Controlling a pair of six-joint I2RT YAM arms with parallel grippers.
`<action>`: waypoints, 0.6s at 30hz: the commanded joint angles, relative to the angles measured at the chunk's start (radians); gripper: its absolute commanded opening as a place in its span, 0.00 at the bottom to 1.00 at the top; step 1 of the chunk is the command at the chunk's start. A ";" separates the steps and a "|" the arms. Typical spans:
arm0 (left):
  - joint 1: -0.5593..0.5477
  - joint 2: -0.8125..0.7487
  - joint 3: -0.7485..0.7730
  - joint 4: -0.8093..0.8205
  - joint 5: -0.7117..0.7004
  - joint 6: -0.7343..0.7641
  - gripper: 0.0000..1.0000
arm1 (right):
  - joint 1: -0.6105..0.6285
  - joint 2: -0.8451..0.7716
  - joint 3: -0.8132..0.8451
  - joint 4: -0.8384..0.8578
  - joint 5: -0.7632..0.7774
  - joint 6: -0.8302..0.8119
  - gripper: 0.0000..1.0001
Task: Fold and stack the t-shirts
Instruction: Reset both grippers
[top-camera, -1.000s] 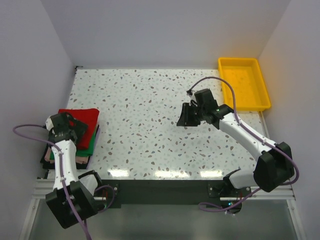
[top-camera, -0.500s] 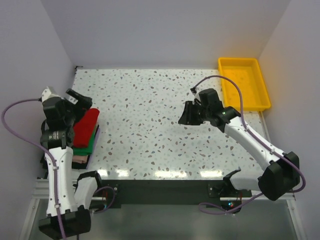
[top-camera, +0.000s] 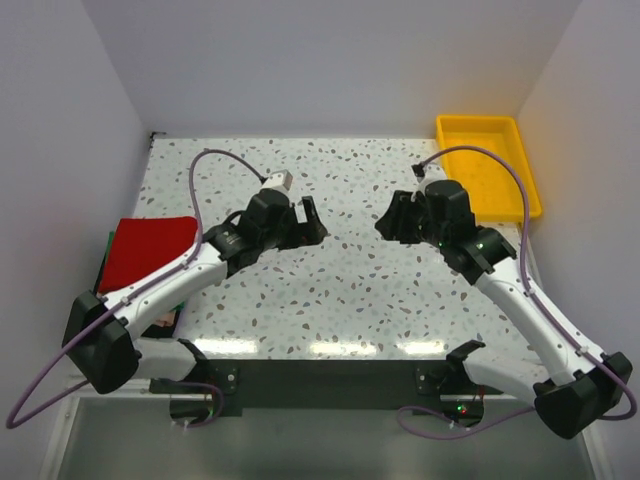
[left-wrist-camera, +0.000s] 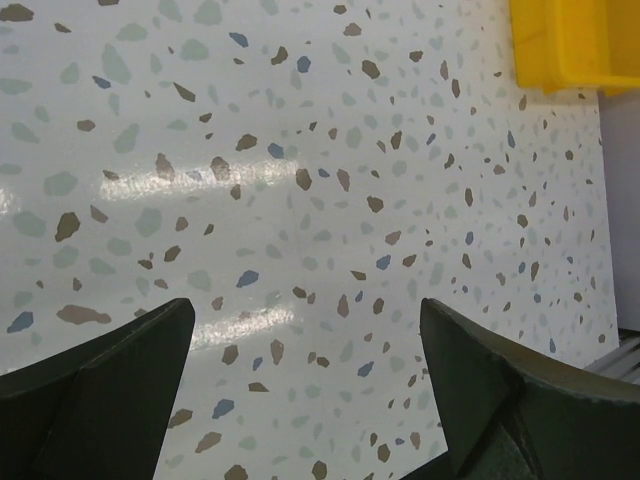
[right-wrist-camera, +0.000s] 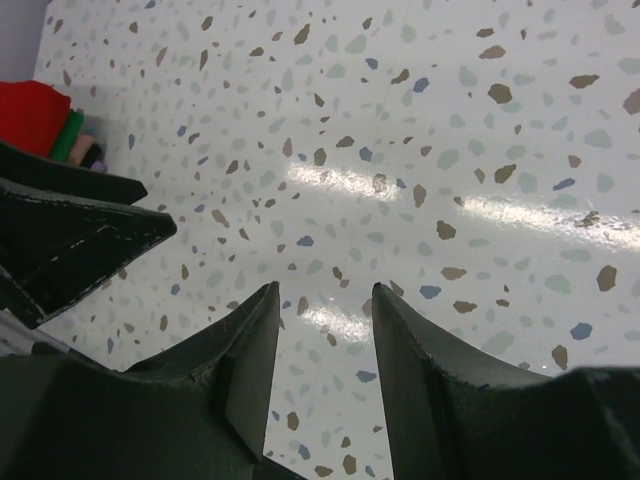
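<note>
The red t-shirt (top-camera: 145, 250) lies folded on top of a stack at the table's left edge. It also shows in the right wrist view (right-wrist-camera: 30, 110), with the dark green t-shirt (right-wrist-camera: 68, 135) as a sliver beside it. My left gripper (top-camera: 312, 225) is open and empty over the middle of the table, well right of the stack. The left wrist view shows only bare table between its fingertips (left-wrist-camera: 305, 340). My right gripper (top-camera: 388, 222) is open and empty, facing the left one, and its own view (right-wrist-camera: 325, 295) shows bare table too.
A yellow plastic tray (top-camera: 488, 165) stands at the back right corner, and its corner shows in the left wrist view (left-wrist-camera: 570, 40). The speckled table (top-camera: 330, 290) has walls on the left, back and right. Darker folded items lie under the stack.
My left arm has let go of the red shirt and swung right from the stack to the table's middle. The red shirt now lies flat. My right gripper has moved slightly right.
</note>
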 joint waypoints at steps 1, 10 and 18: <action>-0.019 0.022 0.002 0.164 0.020 0.040 1.00 | 0.002 -0.033 -0.034 -0.003 0.113 -0.023 0.47; -0.033 0.094 0.020 0.169 0.072 0.109 1.00 | 0.002 -0.059 -0.149 0.067 0.150 0.018 0.48; -0.033 0.105 0.034 0.161 0.077 0.148 1.00 | 0.002 -0.044 -0.146 0.072 0.158 0.010 0.47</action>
